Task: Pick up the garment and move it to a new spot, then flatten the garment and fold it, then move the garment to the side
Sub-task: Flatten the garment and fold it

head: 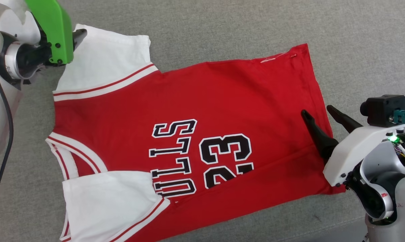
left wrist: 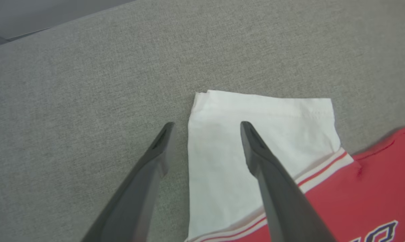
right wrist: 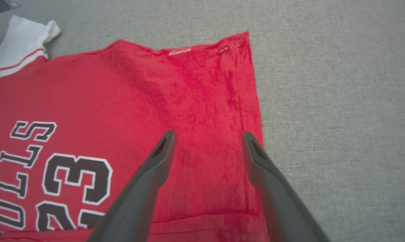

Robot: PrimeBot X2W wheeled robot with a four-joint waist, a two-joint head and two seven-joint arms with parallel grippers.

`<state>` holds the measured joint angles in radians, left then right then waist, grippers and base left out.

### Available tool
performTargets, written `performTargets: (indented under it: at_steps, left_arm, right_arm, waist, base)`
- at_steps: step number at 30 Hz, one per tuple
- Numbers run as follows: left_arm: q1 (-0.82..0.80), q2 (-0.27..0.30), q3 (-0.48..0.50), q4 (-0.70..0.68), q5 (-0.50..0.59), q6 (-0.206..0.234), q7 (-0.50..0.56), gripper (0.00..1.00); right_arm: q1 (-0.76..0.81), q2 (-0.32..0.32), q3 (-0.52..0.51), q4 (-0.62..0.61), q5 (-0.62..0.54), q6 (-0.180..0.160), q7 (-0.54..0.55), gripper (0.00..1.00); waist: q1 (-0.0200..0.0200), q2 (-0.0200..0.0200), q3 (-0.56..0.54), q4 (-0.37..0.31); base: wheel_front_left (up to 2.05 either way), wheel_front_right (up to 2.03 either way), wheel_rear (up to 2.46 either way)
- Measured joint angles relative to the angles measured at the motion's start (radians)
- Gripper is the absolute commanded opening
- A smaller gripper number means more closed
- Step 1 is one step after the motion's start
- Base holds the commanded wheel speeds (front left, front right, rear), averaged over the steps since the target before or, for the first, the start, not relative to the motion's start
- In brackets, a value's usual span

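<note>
At 10 o'clock the left tool [left wrist: 206, 124] hangs released, one finger over the white sleeve [left wrist: 289, 134], the other over bare table [left wrist: 71, 84]. Closing here could pinch only the sleeve's edge and lose it. The garment [head: 189, 101] lies spread mid-table, its folded sleeve [head: 108, 201] at 7 o'clock covering part of the print [head: 202, 151]. At 3 o'clock the right tool [head: 317, 110], released, straddles the hem [right wrist: 252, 101]. A shallow bite may catch one layer and skew the fold.

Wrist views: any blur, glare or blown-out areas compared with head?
Left wrist view: soft overall, white sleeve bright with little texture. Right wrist view: sharper, weave of the grey surface readable, jersey red saturated and mottled. Head view: crisp, even light, no glare.
</note>
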<state>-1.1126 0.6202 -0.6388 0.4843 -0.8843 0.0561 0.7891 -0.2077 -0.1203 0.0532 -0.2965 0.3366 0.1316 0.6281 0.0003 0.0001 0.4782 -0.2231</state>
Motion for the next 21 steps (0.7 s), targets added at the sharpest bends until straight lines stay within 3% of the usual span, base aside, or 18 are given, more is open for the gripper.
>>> performTargets:
  at_steps: [13, 15, 21]
  left_arm:
    - [-0.076, -0.028, -0.033, 0.189, 0.051, -0.052, -0.061, 1.0]
    - [-0.084, -0.034, -0.034, 0.21, 0.049, -0.06, -0.051, 0.0]
    - [-0.099, -0.064, -0.032, 0.247, 0.035, -0.078, -0.052, 0.0]
  right_arm:
    - [-0.013, 0.0, 0.0, 0.013, -0.002, 0.0, -0.016, 1.0]
    - [-0.021, -0.002, -0.002, 0.012, -0.005, 0.0, -0.016, 1.0]
    - [-0.028, -0.012, -0.005, 0.012, -0.008, 0.0, -0.012, 1.0]
  waist:
    - [-0.0001, 0.0, 0.072, -0.048]
    - [-0.0002, 0.0, 0.076, -0.048]
    - [-0.0002, 0.0, 0.072, -0.039]
  base:
    - [0.0, 0.0, 0.0]
    - [0.0, 0.0, 0.0]
    - [0.0, 0.0, 0.0]
